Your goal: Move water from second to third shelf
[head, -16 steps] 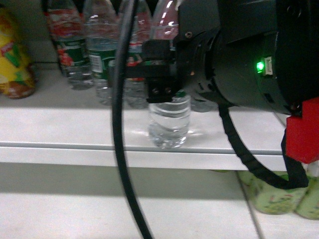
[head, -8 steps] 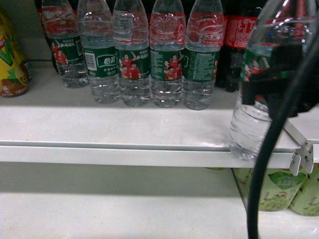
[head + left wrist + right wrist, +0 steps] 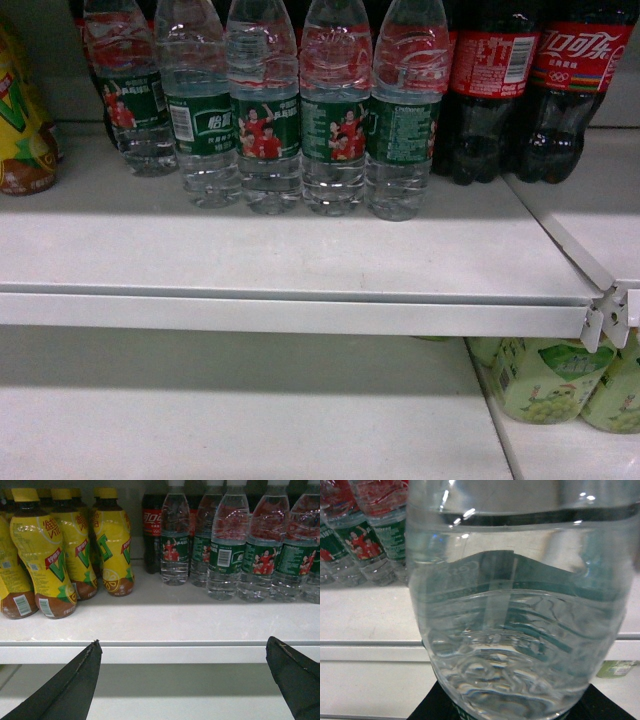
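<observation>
A clear ribbed water bottle (image 3: 515, 605) with a green label fills the right wrist view. My right gripper (image 3: 515, 707) is shut on it, with dark fingers (image 3: 427, 707) showing at the bottom. The bottle hangs in front of the white shelf edge (image 3: 370, 647). Neither it nor the right gripper shows in the head view. Several more water bottles (image 3: 265, 130) stand in a row on the shelf (image 3: 280, 260). My left gripper (image 3: 182, 650) is open and empty, level with the shelf's front lip (image 3: 180, 652), in front of that row of water bottles (image 3: 225, 555).
Dark cola bottles (image 3: 560, 90) with red labels stand right of the water row. Yellow tea bottles (image 3: 50, 555) crowd the shelf's left end. The shelf below (image 3: 250, 420) holds green drink bottles (image 3: 550, 380) at the right. A shelf joint bracket (image 3: 610, 310) sticks out at the right.
The right arm carried the water bottle from the shelf's front edge to the right and out of the head view. The row of bottles behind it is now uncovered.
</observation>
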Controlling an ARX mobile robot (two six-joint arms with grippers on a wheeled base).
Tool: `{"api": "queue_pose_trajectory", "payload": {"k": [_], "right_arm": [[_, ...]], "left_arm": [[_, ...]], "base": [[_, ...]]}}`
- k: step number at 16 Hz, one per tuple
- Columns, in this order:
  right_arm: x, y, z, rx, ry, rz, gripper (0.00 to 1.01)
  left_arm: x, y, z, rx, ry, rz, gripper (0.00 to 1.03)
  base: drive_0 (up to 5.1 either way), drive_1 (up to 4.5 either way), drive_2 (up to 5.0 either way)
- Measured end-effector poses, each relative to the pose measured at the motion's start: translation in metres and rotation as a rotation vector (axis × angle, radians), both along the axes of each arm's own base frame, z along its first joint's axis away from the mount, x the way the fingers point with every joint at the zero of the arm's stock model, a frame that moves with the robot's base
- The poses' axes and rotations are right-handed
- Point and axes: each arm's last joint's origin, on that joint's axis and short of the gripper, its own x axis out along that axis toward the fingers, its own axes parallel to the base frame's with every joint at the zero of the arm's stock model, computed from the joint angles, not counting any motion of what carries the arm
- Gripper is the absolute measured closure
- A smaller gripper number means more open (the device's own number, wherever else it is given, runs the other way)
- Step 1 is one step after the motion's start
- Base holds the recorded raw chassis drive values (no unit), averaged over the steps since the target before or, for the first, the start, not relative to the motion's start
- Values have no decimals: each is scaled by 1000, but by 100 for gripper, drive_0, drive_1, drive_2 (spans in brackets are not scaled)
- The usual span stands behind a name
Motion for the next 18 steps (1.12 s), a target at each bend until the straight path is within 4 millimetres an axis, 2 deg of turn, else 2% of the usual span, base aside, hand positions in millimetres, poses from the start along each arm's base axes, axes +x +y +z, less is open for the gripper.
{"api": "queue_pose_trajectory", "payload": {"k": [2,6,11,18], "right_arm": [[-18,-11,9,24,-34,-26,65],[-41,-17,20,33,-97,-27,65],[-48,-22,8,30,-74,-66,65],[-55,-25,9,26,-94,-79,65]], "left_arm": [[0,0,0,0,0,0,5],[0,0,0,0,0,0,5],[0,0,0,0,0,0,5],[0,0,0,0,0,0,5]], "base": [[0,0,0],[0,0,0],[0,0,0],[0,0,0]]}}
